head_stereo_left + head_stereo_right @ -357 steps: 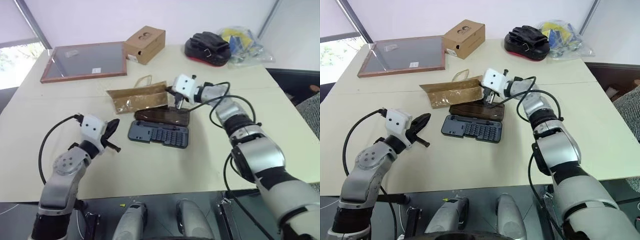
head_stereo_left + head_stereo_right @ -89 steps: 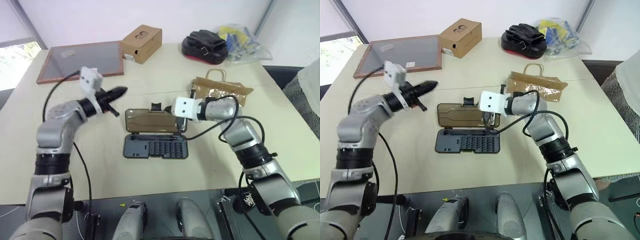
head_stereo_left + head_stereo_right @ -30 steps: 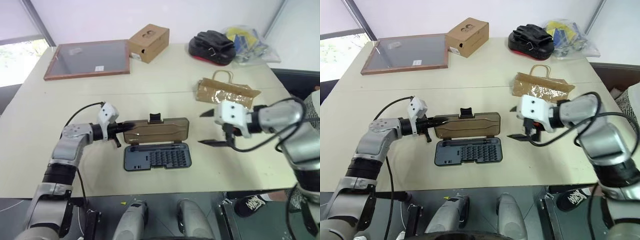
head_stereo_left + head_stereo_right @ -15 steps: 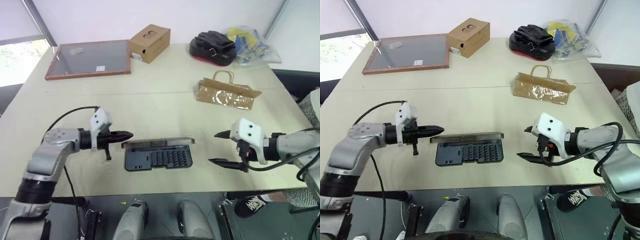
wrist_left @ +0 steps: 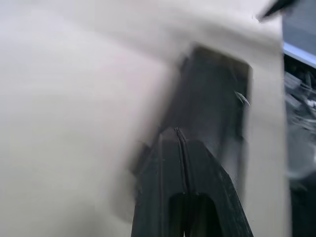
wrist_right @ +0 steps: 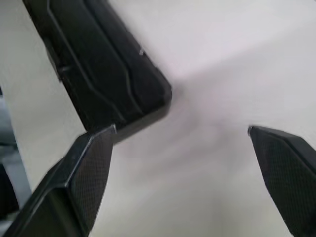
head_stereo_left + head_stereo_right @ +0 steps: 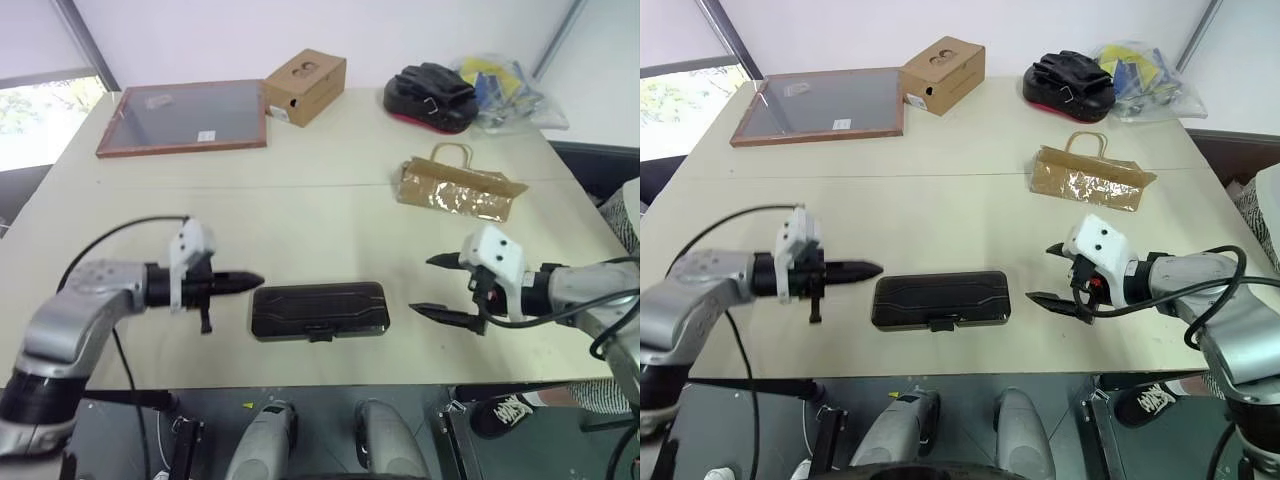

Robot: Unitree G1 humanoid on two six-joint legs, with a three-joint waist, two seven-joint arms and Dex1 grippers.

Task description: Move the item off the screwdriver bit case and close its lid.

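table (image 7: 300,195) | on it: screwdriver bit case (image 7: 318,310), paper bag (image 7: 462,188), framed panel (image 7: 184,118), cardboard box (image 7: 305,86)

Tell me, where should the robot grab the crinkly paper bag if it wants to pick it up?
Probably by the twisted loop handle of the paper bag, coming down from above. The bag lies flat on the table, so its body offers little edge to pinch, while the loop sticks out past the far edge.

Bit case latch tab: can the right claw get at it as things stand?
Probably yes. The right claw stands open beside the closed bit case, bare table between them, and the latch tab faces the near edge.
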